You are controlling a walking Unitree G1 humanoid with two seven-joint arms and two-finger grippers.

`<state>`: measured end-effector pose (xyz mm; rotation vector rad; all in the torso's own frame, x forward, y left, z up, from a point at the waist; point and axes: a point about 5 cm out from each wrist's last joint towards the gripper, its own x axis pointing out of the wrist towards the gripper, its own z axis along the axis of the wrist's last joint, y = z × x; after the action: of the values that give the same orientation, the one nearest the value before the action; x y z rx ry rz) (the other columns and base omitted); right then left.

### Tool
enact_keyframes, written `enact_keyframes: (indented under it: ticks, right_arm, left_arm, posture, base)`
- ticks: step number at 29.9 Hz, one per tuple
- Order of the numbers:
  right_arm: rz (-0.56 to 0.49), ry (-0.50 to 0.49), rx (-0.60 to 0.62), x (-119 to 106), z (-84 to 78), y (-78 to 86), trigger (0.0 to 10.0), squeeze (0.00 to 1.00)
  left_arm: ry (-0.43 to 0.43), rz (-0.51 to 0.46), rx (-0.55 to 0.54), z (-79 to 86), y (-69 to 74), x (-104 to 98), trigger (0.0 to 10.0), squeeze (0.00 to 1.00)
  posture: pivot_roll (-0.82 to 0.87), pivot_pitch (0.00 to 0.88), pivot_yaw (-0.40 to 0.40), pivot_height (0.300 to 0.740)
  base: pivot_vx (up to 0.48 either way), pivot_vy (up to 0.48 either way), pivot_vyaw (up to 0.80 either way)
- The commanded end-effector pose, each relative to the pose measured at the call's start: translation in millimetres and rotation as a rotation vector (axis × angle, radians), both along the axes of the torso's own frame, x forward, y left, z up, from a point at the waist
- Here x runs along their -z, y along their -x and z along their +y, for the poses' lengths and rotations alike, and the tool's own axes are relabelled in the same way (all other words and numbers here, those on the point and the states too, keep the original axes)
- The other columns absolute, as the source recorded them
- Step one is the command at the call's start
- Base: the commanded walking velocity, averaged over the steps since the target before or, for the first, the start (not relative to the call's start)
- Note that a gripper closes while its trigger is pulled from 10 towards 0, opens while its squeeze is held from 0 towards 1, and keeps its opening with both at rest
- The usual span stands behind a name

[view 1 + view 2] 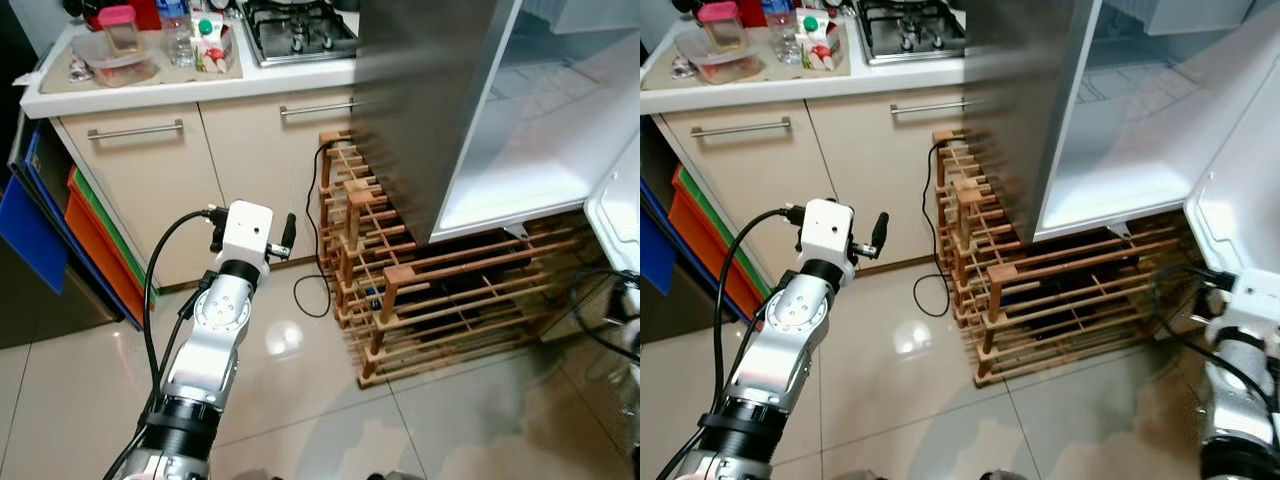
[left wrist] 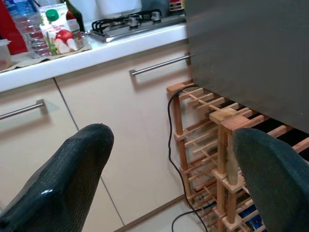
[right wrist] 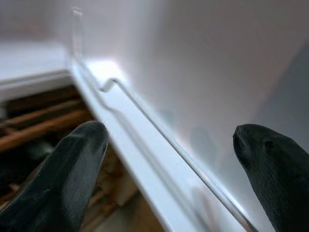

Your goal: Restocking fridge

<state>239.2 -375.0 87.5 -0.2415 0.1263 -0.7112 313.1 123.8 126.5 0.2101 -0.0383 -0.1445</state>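
Glossy floor tiles (image 1: 290, 400) run up to cream cabinets (image 1: 250, 150) under a white countertop (image 1: 200, 85). I see my left gripper (image 2: 169, 183) with its fingers (image 2: 67, 183) spread wide and empty, aimed at the cabinet fronts beside a wooden rack (image 1: 440, 300). My right gripper (image 3: 169, 159) is also wide open, holding nothing, close to the wire rail (image 3: 164, 140) of the open fridge door (image 1: 1240, 190). The fridge (image 1: 520, 110) stands open above the rack, shelves bare. A juice carton (image 1: 208, 42), water bottle (image 1: 178, 30) and lidded container (image 1: 118, 50) sit at the countertop's left end, beside the gas hob (image 1: 300, 30). A black cable (image 1: 315, 260) hangs beside the rack
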Motion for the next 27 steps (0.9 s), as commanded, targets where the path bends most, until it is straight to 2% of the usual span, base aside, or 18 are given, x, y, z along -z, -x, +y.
enact_keyframes:
  ticks: [1, 3, 4, 6, 10, 11, 13, 14, 17, 20, 21, 22, 24, 27]
  right_arm:
    - [-0.03, 0.008, 0.03, -6.8, -7.6, 1.2, 10.0, 0.0]
    - [-0.044, 0.012, 0.019, -10.1, -6.5, -1.5, 10.0, 0.0]
    - [-0.076, 0.021, -0.043, -16.2, 3.5, -11.7, 10.0, 0.0]
    - [-0.106, 0.02, -0.118, -20.1, 18.1, -21.8, 10.0, 0.0]
    - [-0.168, -0.009, -0.276, -25.2, 59.1, -41.8, 10.0, 0.0]
    - [-0.168, -0.009, -0.276, -25.2, 59.1, -41.8, 10.0, 0.0]
    - [-0.213, -0.041, -0.409, -29.8, 92.1, -53.1, 10.0, 0.0]
    - [-0.213, -0.041, -0.409, -29.8, 92.1, -53.1, 10.0, 0.0]
    - [-0.225, -0.08, -0.477, -28.5, 106.7, -56.1, 10.0, 0.0]
    - [-0.221, -0.165, -0.644, -22.1, 138.4, -54.7, 10.0, 0.0]
    - [-0.221, -0.165, -0.644, -22.1, 138.4, -54.7, 10.0, 0.0]
    - [-0.21, -0.195, -0.745, -19.9, 157.5, -52.2, 10.0, 0.0]
    - [-0.193, -0.215, -0.825, -18.6, 172.3, -49.6, 10.0, 0.0]
    - [-0.193, -0.201, -0.819, -19.9, 173.0, -49.7, 10.0, 0.0]
  left_arm:
    - [0.002, 0.007, 0.01, 0.4, 0.5, 1.4, 10.0, 0.0]
    - [0.001, 0.007, 0.01, 0.7, 0.1, 1.3, 10.0, 0.0]
    - [-0.001, 0.006, 0.009, 1.2, -0.8, 0.8, 10.0, 0.0]
    - [-0.002, 0.003, 0.008, 1.4, -1.4, -0.1, 10.0, 0.0]
    - [-0.003, 0.0, 0.006, 1.6, -2.1, -0.5, 10.0, 0.0]
    - [-0.003, 0.0, 0.006, 1.6, -2.1, -0.5, 10.0, 0.0]
    - [-0.004, -0.004, 0.004, 1.2, -3.0, -0.8, 10.0, 0.0]
    - [-0.004, -0.004, 0.004, 1.2, -3.0, -0.8, 10.0, 0.0]
    - [-0.006, -0.006, 0.003, 0.8, -4.1, -1.0, 10.0, 0.0]
    - [-0.006, -0.008, -0.003, 2.0, -5.3, -1.4, 10.0, 0.0]
    - [-0.006, -0.008, -0.003, 2.0, -5.3, -1.4, 10.0, 0.0]
    - [-0.005, -0.009, -0.006, 2.4, -5.8, -1.5, 10.0, 0.0]
    - [-0.005, -0.01, -0.007, 2.2, -6.1, -1.5, 10.0, 0.0]
    - [-0.005, -0.011, -0.006, 1.7, -6.7, -1.6, 10.0, 0.0]
  posture:
    - [-0.05, 0.058, 0.025, 0.74]
    - [-0.05, 0.058, 0.025, 0.74]
    - [-0.04, 0.055, 0.024, 0.74]
    - [-0.04, 0.055, 0.024, 0.74]
    - [-0.04, 0.045, 0.019, 0.74]
    - [-0.04, 0.045, 0.019, 0.74]
    - [-0.04, 0.038, 0.015, 0.74]
    - [-0.04, 0.038, 0.015, 0.74]
    - [-0.03, 0.03, 0.008, 0.74]
    - [-0.03, 0.026, 0.006, 0.74]
    - [-0.03, 0.026, 0.006, 0.74]
    - [-0.03, 0.024, 0.007, 0.74]
    - [-0.03, 0.023, 0.007, 0.74]
    - [-0.03, 0.022, 0.007, 0.74]
  base:
    - [0.0, 0.0, 0.0]
    - [0.0, 0.0, 0.0]
    - [0.0, 0.0, 0.0]
    - [0.0, 0.0, 0.0]
    - [0.0, 0.0, 0.0]
    - [0.0, 0.0, 0.0]
    - [0.0, 0.0, 0.0]
    - [0.0, 0.0, 0.0]
    - [0.0, 0.0, 0.0]
    - [0.0, 0.0, 0.0]
    - [0.0, 0.0, 0.0]
    - [0.0, 0.0, 0.0]
    - [0.0, 0.0, 0.0]
    - [0.0, 0.0, 0.0]
